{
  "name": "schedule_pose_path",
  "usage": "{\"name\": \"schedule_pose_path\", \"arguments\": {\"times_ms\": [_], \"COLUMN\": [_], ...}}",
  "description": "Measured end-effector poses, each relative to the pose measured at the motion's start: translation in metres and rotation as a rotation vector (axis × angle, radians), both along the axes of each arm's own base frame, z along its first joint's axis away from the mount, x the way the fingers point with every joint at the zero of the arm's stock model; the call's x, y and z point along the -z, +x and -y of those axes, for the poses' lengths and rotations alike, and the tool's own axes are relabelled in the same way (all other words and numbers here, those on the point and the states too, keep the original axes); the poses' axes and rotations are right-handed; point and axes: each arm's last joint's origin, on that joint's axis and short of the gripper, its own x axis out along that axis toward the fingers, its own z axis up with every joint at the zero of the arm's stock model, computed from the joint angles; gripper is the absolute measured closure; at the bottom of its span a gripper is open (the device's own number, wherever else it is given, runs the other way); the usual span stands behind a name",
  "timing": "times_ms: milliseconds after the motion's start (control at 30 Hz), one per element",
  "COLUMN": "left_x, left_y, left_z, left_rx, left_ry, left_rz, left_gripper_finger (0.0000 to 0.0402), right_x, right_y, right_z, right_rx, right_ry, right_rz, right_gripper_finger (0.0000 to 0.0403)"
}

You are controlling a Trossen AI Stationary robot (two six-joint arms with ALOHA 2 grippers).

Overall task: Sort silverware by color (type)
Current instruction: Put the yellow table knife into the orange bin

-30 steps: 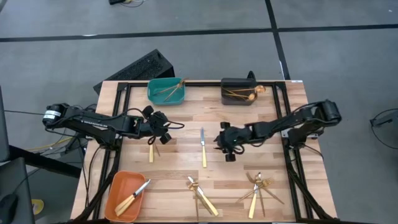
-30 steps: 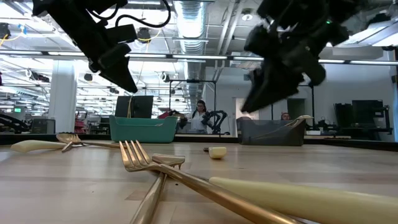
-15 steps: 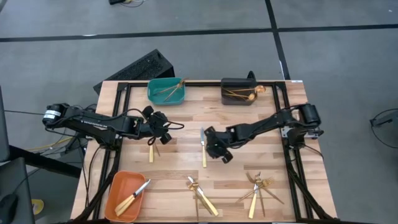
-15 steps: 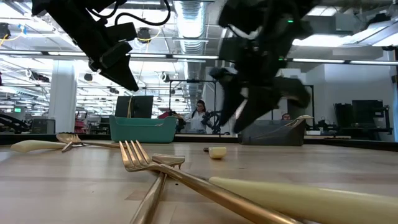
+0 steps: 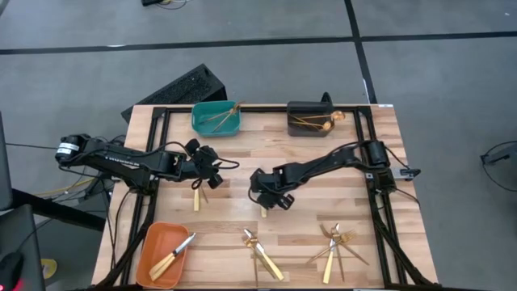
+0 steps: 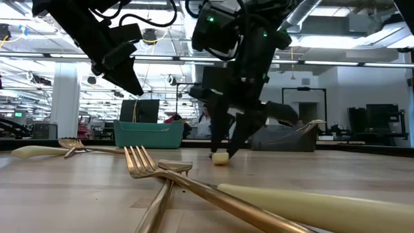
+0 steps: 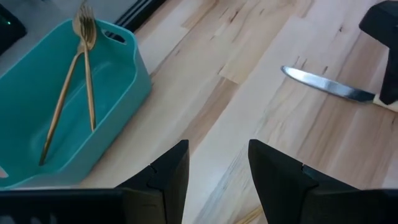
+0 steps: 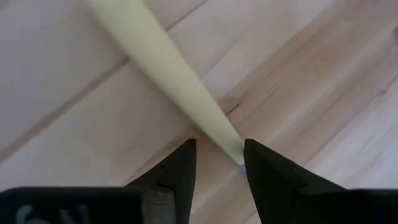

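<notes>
Item: wooden desk (image 5: pixel 307 218), slatted top, black frame.

Right tool (image 5: pixel 264 196): lowered at the desk's middle over a knife (image 8: pixel 163 71); its fingers (image 8: pixel 267 171) stand apart, one on each side of the cream handle, not yet closed on it. In the low view the fingertips reach the desk surface at the handle's end.

Left tool (image 5: pixel 207 171): raised above the desk, left of the right tool, open and empty. A second knife (image 5: pixel 195 197) lies just below it.

Teal bin (image 5: pixel 215 118): far edge of the desk, holding gold forks (image 7: pixel 76 68).

Dark grey bin (image 5: pixel 310 119): right of the teal bin, holding gold spoons (image 5: pixel 315 122).

Orange bin (image 5: pixel 158 252): the desk's near left corner, holding knives (image 5: pixel 174 255).

Loose silverware: one heap (image 5: pixel 260 250) near the front edge, right of the orange bin; another heap (image 5: pixel 334 242) further right.
</notes>
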Motion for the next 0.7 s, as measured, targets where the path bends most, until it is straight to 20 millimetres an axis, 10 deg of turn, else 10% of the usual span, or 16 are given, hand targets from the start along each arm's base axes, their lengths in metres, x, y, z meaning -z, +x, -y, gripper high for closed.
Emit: {"name": "schedule_pose_path", "arguments": {"times_ms": [700], "left_x": [0.000], "left_y": [0.002], "left_z": [0.003], "left_rx": [-0.016], "left_ry": [-0.014], "left_rz": [0.033], "left_gripper_finger": [0.0248], "right_x": [0.000], "right_y": [-0.005], "right_z": [0.039], "right_rx": [0.574], "right_ry": [0.253], "right_rz": [-0.053], "right_gripper_finger": [0.0273]}}
